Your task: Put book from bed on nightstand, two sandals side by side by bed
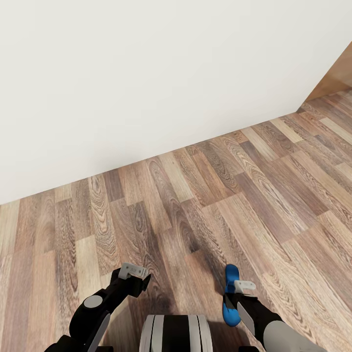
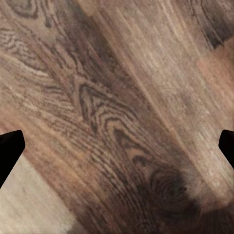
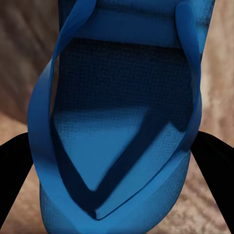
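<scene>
While rolling over the plank floor [image 1: 205, 195], facing a white wall [image 1: 122, 83], with one blue sandal [image 1: 230, 293] carried in the right pincer [image 1: 240, 288].

From the head view: left pincer [image 1: 134, 274] low at the left, above bare floor, fingers apart with nothing between them; right pincer low at the right, gripping the sandal, which hangs with its sole upright, heel end up and toe end down beside the forearm; a wooden opening at the far right corner. From the left wrist view: dark fingertips [image 2: 10, 148] at both edges of the picture, spread wide over wood grain. From the right wrist view: sandal [image 3: 122, 122] very close, straps and inner sole visible, held between the black fingers [image 3: 14, 165], floor blurred behind.
</scene>
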Controlling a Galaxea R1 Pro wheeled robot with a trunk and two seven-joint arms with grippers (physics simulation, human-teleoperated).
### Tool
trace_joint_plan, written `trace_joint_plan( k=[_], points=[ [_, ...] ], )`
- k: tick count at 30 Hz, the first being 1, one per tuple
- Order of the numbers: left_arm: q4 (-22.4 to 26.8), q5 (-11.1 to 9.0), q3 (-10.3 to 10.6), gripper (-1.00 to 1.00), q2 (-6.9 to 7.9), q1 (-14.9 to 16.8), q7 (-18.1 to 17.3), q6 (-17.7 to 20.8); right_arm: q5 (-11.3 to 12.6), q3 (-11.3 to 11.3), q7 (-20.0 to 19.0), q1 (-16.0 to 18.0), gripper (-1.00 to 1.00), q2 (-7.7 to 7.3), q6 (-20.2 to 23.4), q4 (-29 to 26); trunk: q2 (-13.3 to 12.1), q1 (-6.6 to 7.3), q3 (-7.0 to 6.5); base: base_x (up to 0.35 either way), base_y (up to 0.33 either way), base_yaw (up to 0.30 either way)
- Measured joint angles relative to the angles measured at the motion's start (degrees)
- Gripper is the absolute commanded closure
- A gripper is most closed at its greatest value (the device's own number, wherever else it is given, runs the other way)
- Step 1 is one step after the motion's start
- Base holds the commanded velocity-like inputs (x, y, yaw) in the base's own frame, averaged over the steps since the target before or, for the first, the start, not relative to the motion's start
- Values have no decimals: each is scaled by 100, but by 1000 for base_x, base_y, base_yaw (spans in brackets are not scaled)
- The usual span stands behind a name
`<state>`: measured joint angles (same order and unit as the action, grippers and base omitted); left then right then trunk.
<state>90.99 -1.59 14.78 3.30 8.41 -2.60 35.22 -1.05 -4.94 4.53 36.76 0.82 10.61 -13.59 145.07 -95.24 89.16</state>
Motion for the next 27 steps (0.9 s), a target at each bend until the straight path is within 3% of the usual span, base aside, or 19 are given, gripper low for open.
trace_joint_plan(
  k=[2,27],
  points=[
    [0,3,2,-100,0,0,-1,-2,-1,0,0,1,100,0,-1,2,0,0,0,0,0,0],
    [-4,49,1,-100,0,0,3,-9,19,4,-5,-1,100,-4,-7,9,-33,64,-553,0,0,0]
  ],
)
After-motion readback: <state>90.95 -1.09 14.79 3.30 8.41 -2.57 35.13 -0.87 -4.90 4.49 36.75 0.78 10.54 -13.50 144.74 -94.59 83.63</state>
